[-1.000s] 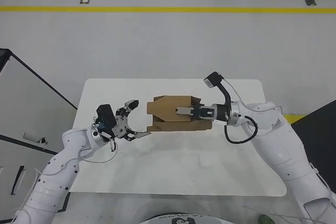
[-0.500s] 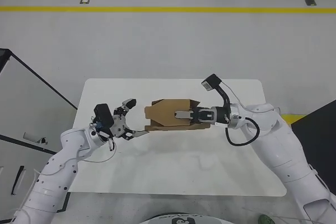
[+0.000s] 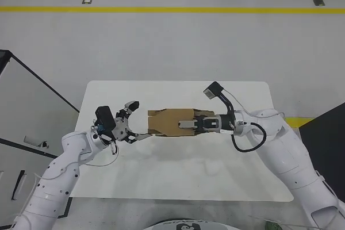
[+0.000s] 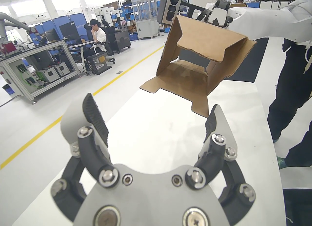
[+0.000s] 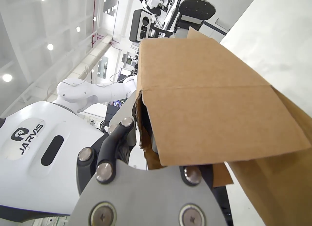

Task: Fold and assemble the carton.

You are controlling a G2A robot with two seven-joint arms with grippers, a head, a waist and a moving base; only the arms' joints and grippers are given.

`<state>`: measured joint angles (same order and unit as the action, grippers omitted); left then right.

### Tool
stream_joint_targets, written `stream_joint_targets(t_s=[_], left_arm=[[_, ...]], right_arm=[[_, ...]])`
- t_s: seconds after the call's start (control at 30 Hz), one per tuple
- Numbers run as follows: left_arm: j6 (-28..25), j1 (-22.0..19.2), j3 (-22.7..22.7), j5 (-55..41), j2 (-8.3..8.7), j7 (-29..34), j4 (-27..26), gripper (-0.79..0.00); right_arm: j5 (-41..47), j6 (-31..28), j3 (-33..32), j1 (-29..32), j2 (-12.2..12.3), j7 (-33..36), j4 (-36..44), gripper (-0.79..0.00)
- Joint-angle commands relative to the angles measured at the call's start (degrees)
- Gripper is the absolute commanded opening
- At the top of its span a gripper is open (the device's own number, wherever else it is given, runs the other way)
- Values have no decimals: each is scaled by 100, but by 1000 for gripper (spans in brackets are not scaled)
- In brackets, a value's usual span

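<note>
The left end effector hangs over the left part of the worktop with its fingers spread wide and nothing between them. It faces the open mouth of the carton. In the left wrist view, the corner of one lower flap sits just beside one fingertip. That looks like the first hazard: a move forward could snag this corner and bend the flap outward instead of folding it in.

The carton is at the middle of the worktop, lying lengthwise between the two arms. It is opened into a tube, and the flaps at the left end are unfolded. It appears tilted, and I cannot tell whether the lowest flap touches the surface. The tube looks only loosely squared, so a push from the left that lands off-centre could skew it back toward flat. The fingers could also slide inside the mouth and crease a wall.

The right end effector is clamped on the carton's upper panel from the right end and appears to bear the whole weight. One grip on thin board probably offers little resistance to twisting. Pressure on the far flaps may swing the carton about that hold, pull it loose, or tear the pinched edge.
</note>
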<state>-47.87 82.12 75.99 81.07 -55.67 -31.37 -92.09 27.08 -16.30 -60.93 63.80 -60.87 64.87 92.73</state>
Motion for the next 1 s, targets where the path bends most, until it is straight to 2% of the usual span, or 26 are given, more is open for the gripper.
stream_joint_targets(t_s=[0.0,0.5,0.53,0.57,0.6,0.63,0.87,0.97], left_arm=[[-2,13,12,13,3,-17,-11,0],[17,212,448,-70,71,8,-64,0],[2,233,483,-102,76,15,-68,-52],[-13,253,518,-151,80,24,-67,-394],[-15,270,555,-201,84,45,-61,-493],[21,279,595,-241,86,77,-59,-785],[34,278,614,-254,87,71,-79,-785],[98,276,598,-276,84,359,-226,-785]], right_arm=[[-46,-10,-16,0,1,-31,9,-785],[-705,-117,-323,90,55,-497,179,-785],[-731,-123,-351,106,60,-532,194,-785],[-752,-128,-376,121,64,-555,212,-785],[-775,-132,-406,136,69,-590,224,-785],[-790,-131,-432,152,74,-616,237,-785],[-801,-140,-481,187,81,-667,281,-785],[-921,-127,-473,229,80,-802,344,-785]])
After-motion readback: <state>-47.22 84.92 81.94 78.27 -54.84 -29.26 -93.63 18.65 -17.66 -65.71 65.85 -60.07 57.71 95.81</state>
